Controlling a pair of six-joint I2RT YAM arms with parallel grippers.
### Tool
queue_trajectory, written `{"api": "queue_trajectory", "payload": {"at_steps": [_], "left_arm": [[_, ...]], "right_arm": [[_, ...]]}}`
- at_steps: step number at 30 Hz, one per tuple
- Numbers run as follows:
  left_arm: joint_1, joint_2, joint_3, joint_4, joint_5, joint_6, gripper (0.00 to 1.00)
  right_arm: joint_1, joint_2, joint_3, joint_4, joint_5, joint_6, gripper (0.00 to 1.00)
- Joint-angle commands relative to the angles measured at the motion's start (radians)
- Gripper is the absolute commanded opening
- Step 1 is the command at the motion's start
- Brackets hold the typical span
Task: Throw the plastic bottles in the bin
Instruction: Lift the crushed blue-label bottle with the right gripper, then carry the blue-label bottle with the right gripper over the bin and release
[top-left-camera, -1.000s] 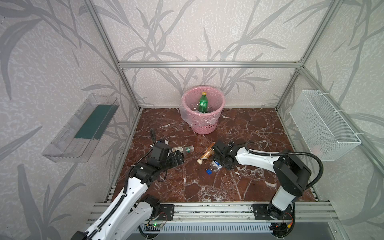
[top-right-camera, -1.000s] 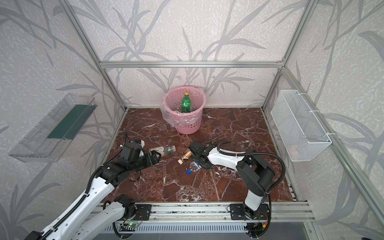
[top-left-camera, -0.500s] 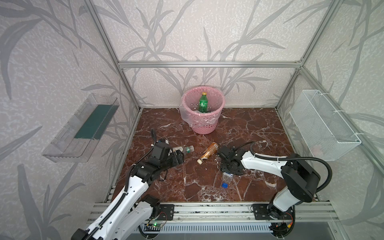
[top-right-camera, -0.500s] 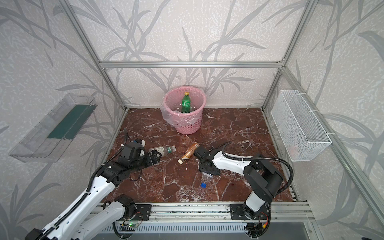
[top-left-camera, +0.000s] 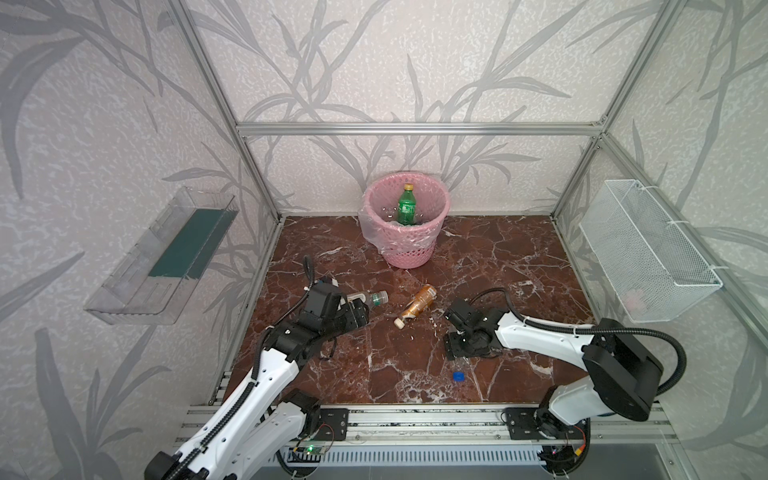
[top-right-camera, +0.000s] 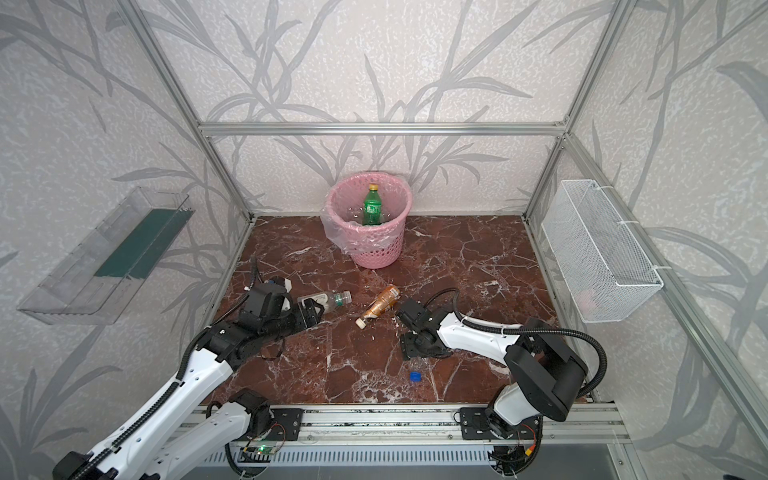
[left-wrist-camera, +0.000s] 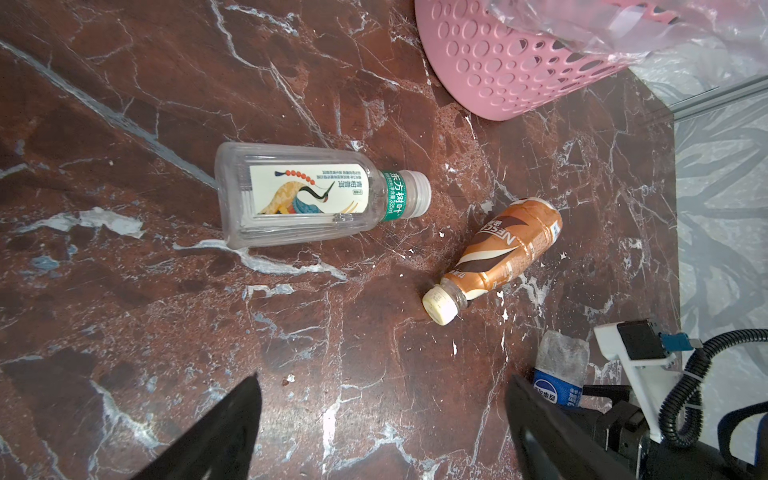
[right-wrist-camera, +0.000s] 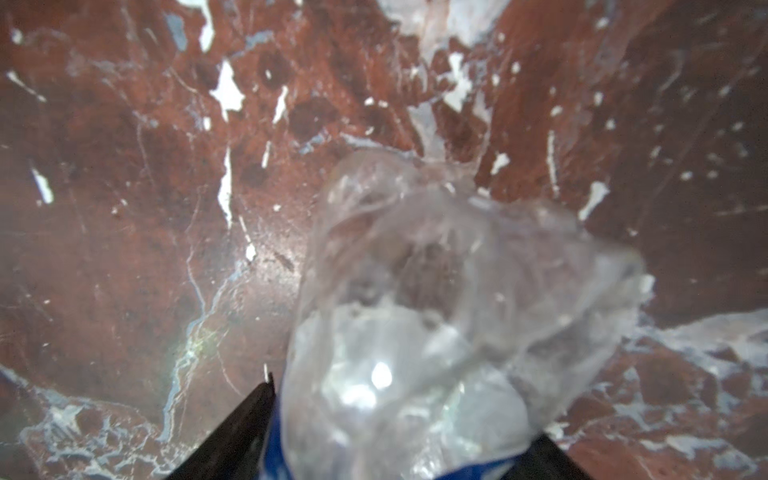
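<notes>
The pink bin (top-left-camera: 405, 253) (top-right-camera: 374, 253) (left-wrist-camera: 498, 75) stands at the back with a green bottle (top-left-camera: 406, 205) (top-right-camera: 372, 208) upright inside. A clear, white-labelled bottle (top-left-camera: 368, 298) (left-wrist-camera: 299, 195) and a brown bottle (top-left-camera: 417, 305) (left-wrist-camera: 505, 249) lie on the marble floor. My left gripper (top-left-camera: 357, 309) (left-wrist-camera: 383, 378) is open and empty, just short of the clear bottle. My right gripper (top-left-camera: 457, 353) (right-wrist-camera: 405, 415) points down at the floor, shut on a crushed clear bottle with a blue label (right-wrist-camera: 436, 311) (left-wrist-camera: 559, 370). A blue cap (top-left-camera: 458, 376) shows below it; I cannot tell whether it is attached.
A white wire basket (top-left-camera: 648, 253) hangs on the right wall. On the left wall is a clear tray (top-left-camera: 166, 253). An aluminium rail (top-left-camera: 415, 419) runs along the front edge, carrying both arm bases.
My right gripper has pulled back toward the front, away from the brown bottle, taking the blue-labelled bottle with it. The left arm has barely moved.
</notes>
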Motion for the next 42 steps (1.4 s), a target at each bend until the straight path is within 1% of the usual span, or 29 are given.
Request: {"api": "queue_trajectory", "payload": {"at_steps": [1,8,14,16,19,25,28,34,42], "left_arm": [[0.002,0.004,0.007,0.002,-0.007,-0.013,0.91],[0.003,0.011,0.015,-0.002,-0.004,-0.013,0.91],[0.001,0.031,0.029,-0.004,0.012,-0.012,0.91],[0.003,0.037,0.034,-0.004,0.017,-0.012,0.91],[0.002,0.045,0.042,-0.004,0.021,-0.009,0.91],[0.002,0.055,0.051,-0.004,0.027,-0.007,0.91],[0.002,0.061,0.054,-0.004,0.033,-0.007,0.91],[0.002,0.067,0.059,-0.006,0.034,-0.004,0.91],[0.002,0.071,0.056,-0.005,0.038,-0.005,0.91]], "right_arm": [[-0.002,-0.029,-0.017,0.036,-0.033,-0.06,0.77],[-0.002,-0.064,-0.037,0.029,-0.015,-0.047,0.77],[-0.002,-0.09,-0.051,0.003,0.01,-0.042,0.79],[-0.003,-0.096,-0.06,0.004,0.008,-0.013,0.79],[-0.002,-0.103,-0.066,0.007,0.005,-0.009,0.78],[-0.002,-0.108,-0.083,0.022,-0.007,-0.002,0.74],[-0.002,-0.111,-0.091,0.025,-0.012,0.001,0.7],[-0.002,-0.146,-0.109,0.022,-0.011,0.008,0.63],[-0.002,-0.214,-0.13,-0.006,-0.008,0.009,0.58]]}}
